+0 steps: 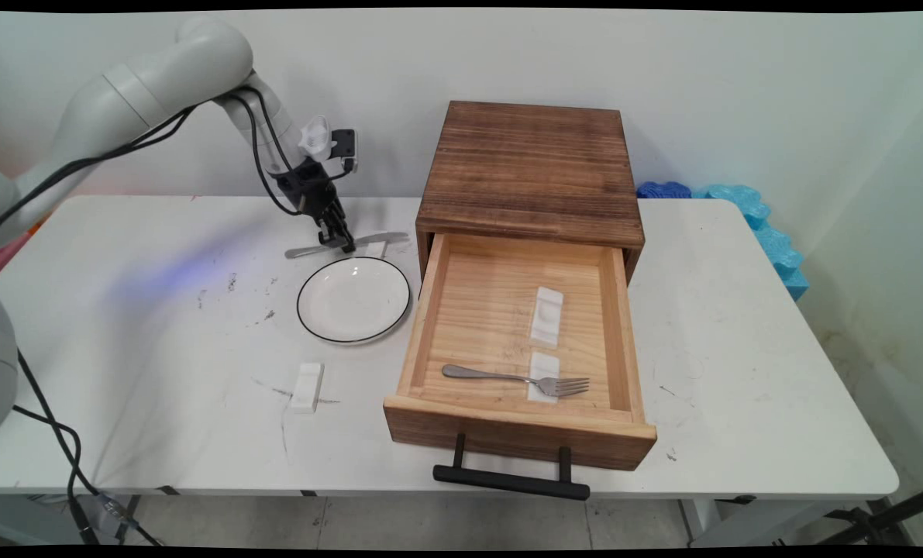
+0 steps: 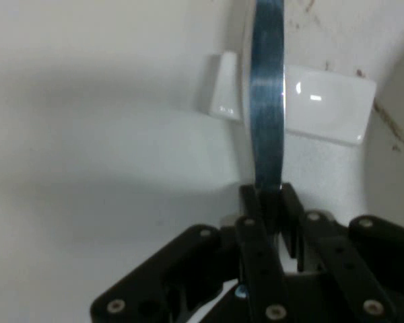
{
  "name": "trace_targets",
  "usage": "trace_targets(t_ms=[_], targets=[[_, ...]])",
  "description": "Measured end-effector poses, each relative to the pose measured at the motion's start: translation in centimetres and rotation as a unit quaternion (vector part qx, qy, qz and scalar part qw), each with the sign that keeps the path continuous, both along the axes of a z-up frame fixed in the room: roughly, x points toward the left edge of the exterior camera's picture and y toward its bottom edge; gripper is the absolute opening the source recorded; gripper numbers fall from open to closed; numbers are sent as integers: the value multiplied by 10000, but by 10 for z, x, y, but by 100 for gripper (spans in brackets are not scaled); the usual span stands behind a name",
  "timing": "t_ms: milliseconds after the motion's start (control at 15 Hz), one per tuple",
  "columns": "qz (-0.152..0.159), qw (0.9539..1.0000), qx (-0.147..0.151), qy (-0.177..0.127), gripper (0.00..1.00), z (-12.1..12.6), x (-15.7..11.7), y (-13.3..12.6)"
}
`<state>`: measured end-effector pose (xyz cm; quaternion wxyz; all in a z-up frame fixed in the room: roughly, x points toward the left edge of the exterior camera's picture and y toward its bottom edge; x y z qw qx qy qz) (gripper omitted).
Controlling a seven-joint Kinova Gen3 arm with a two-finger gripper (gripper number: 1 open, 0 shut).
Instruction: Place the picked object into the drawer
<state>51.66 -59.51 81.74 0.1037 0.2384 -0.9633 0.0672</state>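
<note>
Jaws pinched on a flat silver knife (image 1: 345, 242), held level just over the desk (image 1: 143, 325) behind the white plate (image 1: 353, 301). Near side: open wooden drawer (image 1: 430, 310) holds a fork (image 1: 517, 380) and two white rests. Small white block (image 1: 307, 386) lies left of it.

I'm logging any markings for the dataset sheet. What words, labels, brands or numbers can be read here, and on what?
None can be read in either view.
The wooden drawer box, plate, fork and the knife in the gripper all show plain surfaces, with no visible lettering.
</note>
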Motion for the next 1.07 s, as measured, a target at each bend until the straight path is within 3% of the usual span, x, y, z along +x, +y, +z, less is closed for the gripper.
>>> trace_targets(t_ms=[533, 1067], targets=[[-202, 9998, -40, 43, 0, 3, -1, 3], [-228, 9992, -210, 260, 0, 53, 6, 15]])
